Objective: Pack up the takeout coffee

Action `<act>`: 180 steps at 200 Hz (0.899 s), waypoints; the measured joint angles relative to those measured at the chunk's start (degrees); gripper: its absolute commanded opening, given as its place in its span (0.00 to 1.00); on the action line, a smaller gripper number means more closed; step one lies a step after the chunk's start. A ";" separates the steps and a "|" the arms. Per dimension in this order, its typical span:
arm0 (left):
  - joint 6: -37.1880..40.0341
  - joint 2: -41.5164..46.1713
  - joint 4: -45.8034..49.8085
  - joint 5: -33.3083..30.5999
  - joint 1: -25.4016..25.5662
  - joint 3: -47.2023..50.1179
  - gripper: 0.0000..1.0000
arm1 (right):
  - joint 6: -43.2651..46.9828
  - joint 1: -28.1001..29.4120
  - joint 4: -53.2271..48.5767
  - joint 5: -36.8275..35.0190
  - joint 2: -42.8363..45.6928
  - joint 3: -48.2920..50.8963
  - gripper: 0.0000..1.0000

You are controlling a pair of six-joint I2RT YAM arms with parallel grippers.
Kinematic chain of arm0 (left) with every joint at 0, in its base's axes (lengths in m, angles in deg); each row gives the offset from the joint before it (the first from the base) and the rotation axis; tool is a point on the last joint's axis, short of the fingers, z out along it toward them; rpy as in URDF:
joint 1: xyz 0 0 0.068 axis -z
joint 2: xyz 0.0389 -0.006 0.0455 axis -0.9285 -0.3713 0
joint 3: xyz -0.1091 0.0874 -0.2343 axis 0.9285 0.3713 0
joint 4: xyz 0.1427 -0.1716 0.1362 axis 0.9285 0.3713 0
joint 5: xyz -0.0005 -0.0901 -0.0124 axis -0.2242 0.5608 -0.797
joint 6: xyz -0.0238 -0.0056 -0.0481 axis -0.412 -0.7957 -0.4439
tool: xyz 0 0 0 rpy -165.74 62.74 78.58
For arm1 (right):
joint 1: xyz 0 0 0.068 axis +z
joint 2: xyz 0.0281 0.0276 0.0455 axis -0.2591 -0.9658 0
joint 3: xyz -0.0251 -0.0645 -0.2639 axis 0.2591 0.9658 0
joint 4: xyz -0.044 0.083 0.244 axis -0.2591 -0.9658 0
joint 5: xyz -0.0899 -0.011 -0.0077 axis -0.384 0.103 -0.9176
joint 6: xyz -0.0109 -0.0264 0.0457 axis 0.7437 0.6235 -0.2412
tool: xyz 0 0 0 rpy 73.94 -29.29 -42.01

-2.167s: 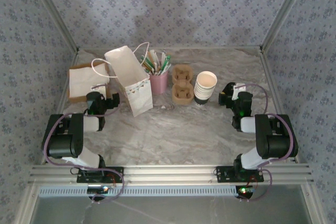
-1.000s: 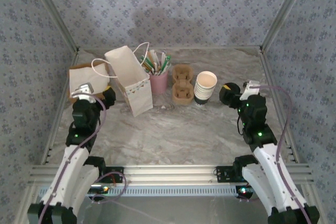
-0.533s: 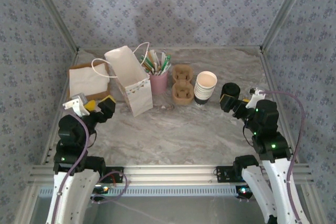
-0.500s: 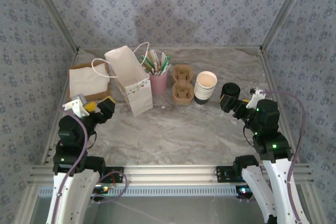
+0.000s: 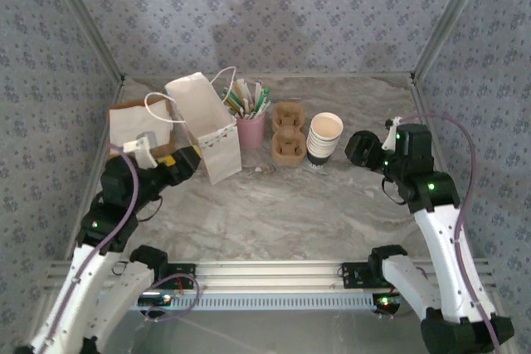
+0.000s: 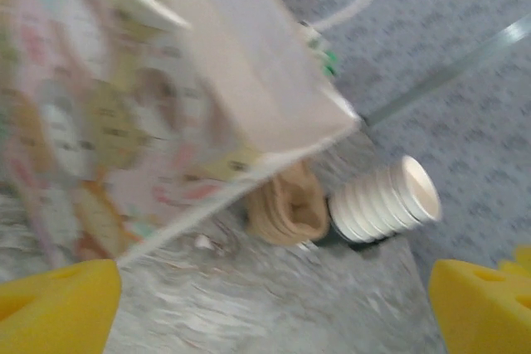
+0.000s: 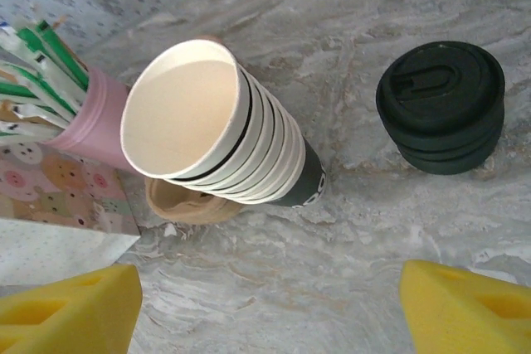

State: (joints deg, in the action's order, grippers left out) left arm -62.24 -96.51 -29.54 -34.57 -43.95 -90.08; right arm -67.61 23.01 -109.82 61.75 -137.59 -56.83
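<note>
The takeout coffee is out of view. A stack of lidless cream cups (image 5: 323, 138) stands at mid table and leans across the right wrist view (image 7: 216, 130). A stack of black lids (image 7: 440, 105) sits just right of it. My right gripper (image 5: 365, 153) hovers by these lids, open, its yellow fingertips (image 7: 66, 308) wide apart over bare marble. Over at the left, my left gripper (image 5: 187, 163) is open next to the white patterned paper bag (image 5: 207, 126). The bag (image 6: 166, 97) looms blurred in the left wrist view.
A brown pulp cup carrier (image 5: 288, 134) lies between the pink holder (image 5: 250, 128) of sachets and the cups. A flat white bag on brown card (image 5: 137, 126) lies at the back left. Patterned walls close in the table.
The left gripper has swung right, up to the paper bag. The right arm has moved back toward the black lids and the cup stack. Both stay open.
</note>
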 measured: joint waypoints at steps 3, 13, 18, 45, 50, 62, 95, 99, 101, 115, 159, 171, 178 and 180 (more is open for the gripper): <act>0.02 -0.81 0.07 -0.57 1.90 -0.63 0.91 | 0.31 0.11 -0.44 -0.33 -0.66 -0.50 0.83; 0.70 -3.69 0.70 -3.72 8.15 -3.17 0.89 | 0.72 0.57 -1.97 -1.25 -2.80 -2.67 0.82; 0.96 -5.40 1.03 -5.35 11.19 -4.52 0.88 | 0.96 0.81 -2.47 -1.75 -3.87 -3.72 0.81; 2.82 -16.57 1.75 -12.17 23.12 -12.44 0.81 | 2.40 2.34 -5.75 -5.05 -9.38 -9.84 0.77; 3.06 -18.71 1.73 -12.72 24.33 -13.90 0.80 | 2.84 2.64 -6.27 -5.75 -10.40 -10.97 0.75; 3.56 -24.04 1.09 -13.18 25.68 -16.52 0.77 | 3.52 3.32 -7.41 -7.04 -12.57 -13.42 0.73; 3.82 -36.98 0.70 -12.31 25.97 -21.66 0.70 | 4.96 5.07 -9.90 -9.64 -18.64 -19.17 0.67; 3.87 -38.25 0.72 -11.74 25.73 -22.38 0.69 | 5.14 5.29 -10.14 -9.86 -19.28 -19.69 0.66; 3.82 -39.06 0.63 -11.34 25.62 -22.80 0.68 | 5.16 5.42 -10.29 -10.05 -19.61 -20.02 0.65; 3.54 -43.34 0.28 -8.55 24.76 -25.20 0.64 | 5.77 6.16 -11.10 -10.91 -21.84 -21.88 0.63; 1.75 -52.89 -0.85 -0.50 21.16 -31.15 0.52 | 7.23 7.23 -13.14 -12.76 -28.37 -27.34 0.53; 1.07 -54.62 -1.25 1.14 20.70 -32.39 0.49 | 7.72 7.52 -13.57 -13.14 -30.21 -28.59 0.50; 0.79 -55.56 -1.42 2.05 20.31 -33.07 0.47 | 7.98 7.69 -13.81 -13.35 -31.15 -29.18 0.49; 0.83 -55.82 -1.49 2.32 20.24 -33.24 0.47 | 7.89 7.72 -13.92 -13.42 -31.41 -29.35 0.49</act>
State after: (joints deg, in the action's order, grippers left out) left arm -61.41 -152.33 -31.03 -32.25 -23.71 -123.32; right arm -59.72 30.72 -123.74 48.33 -168.99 -86.18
